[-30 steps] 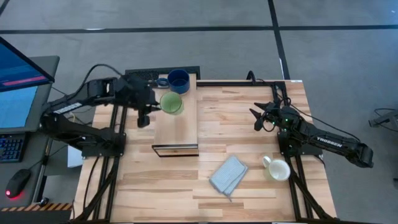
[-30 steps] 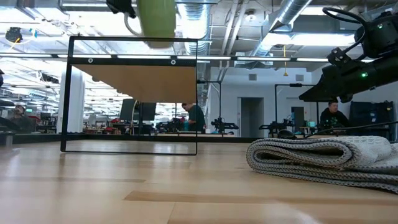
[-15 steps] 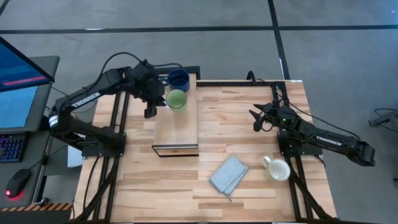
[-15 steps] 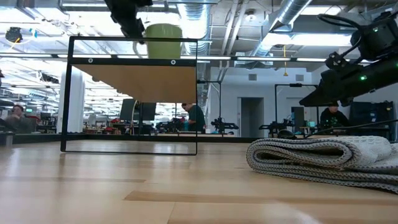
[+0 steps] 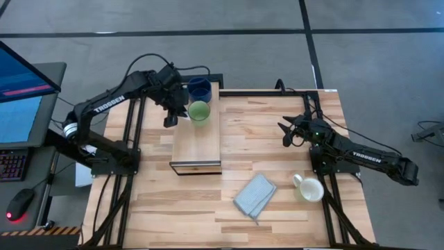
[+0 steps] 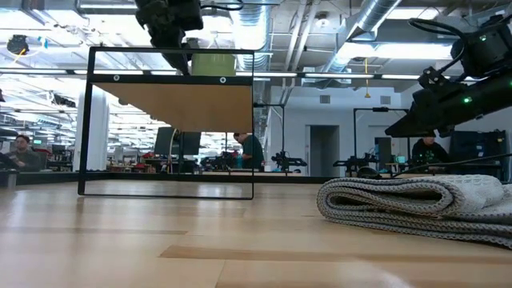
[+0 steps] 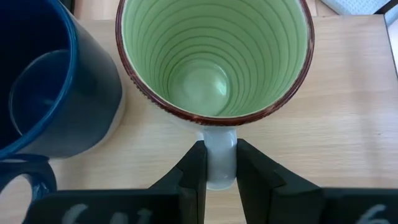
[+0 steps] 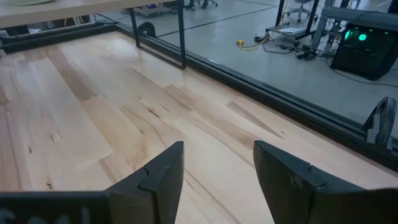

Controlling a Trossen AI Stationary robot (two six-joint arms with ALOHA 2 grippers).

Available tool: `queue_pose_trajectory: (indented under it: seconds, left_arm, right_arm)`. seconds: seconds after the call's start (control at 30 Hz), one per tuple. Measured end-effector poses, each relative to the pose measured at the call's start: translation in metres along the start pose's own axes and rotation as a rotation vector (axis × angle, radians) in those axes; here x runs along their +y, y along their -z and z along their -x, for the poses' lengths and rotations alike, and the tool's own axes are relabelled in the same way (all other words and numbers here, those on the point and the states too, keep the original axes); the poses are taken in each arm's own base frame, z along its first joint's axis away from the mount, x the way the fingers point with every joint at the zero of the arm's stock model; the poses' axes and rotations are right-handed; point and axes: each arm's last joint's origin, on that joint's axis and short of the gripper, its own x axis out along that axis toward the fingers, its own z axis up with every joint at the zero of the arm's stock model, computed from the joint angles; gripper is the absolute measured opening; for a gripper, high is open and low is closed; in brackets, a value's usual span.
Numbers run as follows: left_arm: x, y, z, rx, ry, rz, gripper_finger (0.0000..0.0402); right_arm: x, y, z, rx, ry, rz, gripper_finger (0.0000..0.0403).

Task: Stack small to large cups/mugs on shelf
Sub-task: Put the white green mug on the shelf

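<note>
The light green mug [image 5: 198, 111] stands upright on the plank top of the shelf [image 5: 196, 146], toward its far end. It sits next to the dark blue mug [image 5: 199, 88], which stands at the far end itself. My left gripper [image 5: 177, 112] is just left of the green mug and shut on its handle. The white mug [image 5: 310, 188] rests on the table near the right edge. My right gripper [image 5: 286, 132] hovers open over the table's right half, away from every mug. My left gripper pinches the green mug's handle [image 7: 221, 163] between its two fingers [image 7: 194, 168], one on each flat side. It comes slanting down from the table's left. The mug is upright with its mouth up, and its base appears to be on the shelf top [image 7: 348, 124].
A folded grey-blue cloth [image 5: 254, 195] lies on the table near the front, between the shelf and the white mug. The blue mug [image 7: 50, 87] stands close beside the green one with a small gap. The shelf top's near half is bare wood.
My left gripper has carried the green mug toward the table's far edge and downward. The mug went from hanging high above the shelf to sitting low on the shelf top beside the blue mug. The gripper has stayed shut on the handle.
</note>
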Motion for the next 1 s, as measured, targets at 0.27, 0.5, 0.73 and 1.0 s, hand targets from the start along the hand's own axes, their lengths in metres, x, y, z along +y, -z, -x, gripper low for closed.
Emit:
queue_pose_trajectory:
  seconds: [0.27,0.5,0.73,1.0]
  left_arm:
    - [0.0017,0.0002,-0.0009,0.006,-0.009,-0.051,0.0062]
    - [0.0021,0.0004,-0.0008,0.011,-0.016,-0.081,0.0065]
    - [0.0021,0.0005,-0.0008,0.014,-0.019,-0.072,0.0067]
    - [0.0027,0.0008,-0.0008,0.025,-0.039,-0.050,0.0068]
  right_arm:
    - [0.0000,0.0000,0.0000,0.000,0.000,-0.001,0.0216]
    - [0.0000,0.0000,0.0000,0.000,0.000,-0.035,0.0216]
    - [0.0000,-0.0001,0.0000,0.000,0.000,-0.036,0.0216]
    - [0.0000,0.0000,0.0000,0.000,0.000,-0.035,0.0216]
